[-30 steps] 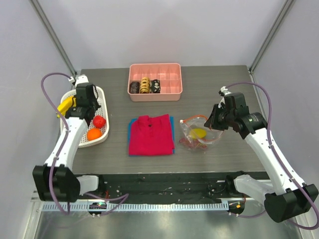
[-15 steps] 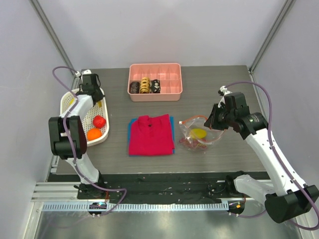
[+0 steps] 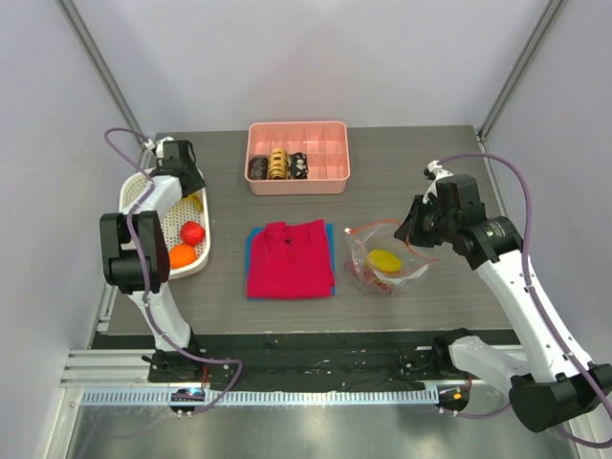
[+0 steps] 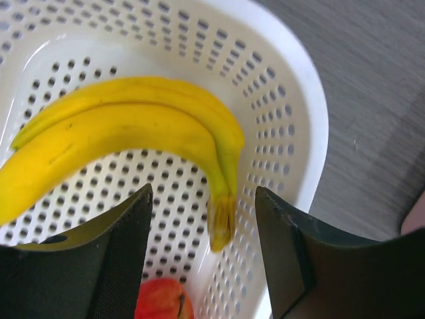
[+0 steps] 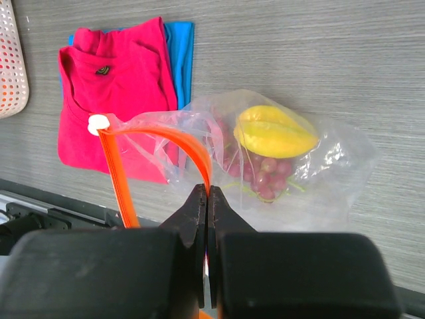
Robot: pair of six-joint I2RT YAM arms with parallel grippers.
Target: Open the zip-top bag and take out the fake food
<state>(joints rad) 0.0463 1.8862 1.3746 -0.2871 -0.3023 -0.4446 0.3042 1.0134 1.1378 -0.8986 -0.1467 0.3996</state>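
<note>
Your left fingers (image 4: 119, 252) stand released over the banana (image 4: 133, 133) in the basket (image 4: 299, 119) at the table's (image 3: 421, 172) left edge. Your right fingers (image 5: 192, 219) clench the bag's (image 5: 332, 159) orange strip (image 5: 113, 173); the bag lies right of the shirt (image 3: 290, 256), holding a yellow fruit (image 5: 272, 131) and what may be grapes (image 5: 265, 174).

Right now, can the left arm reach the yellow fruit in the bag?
Probably yes. The left tool is open over the white basket; only the flat red shirt lies between it and the zip-top bag holding the yellow fruit. The right tool pinches the orange zip strip, and the mouth looks open.
</note>
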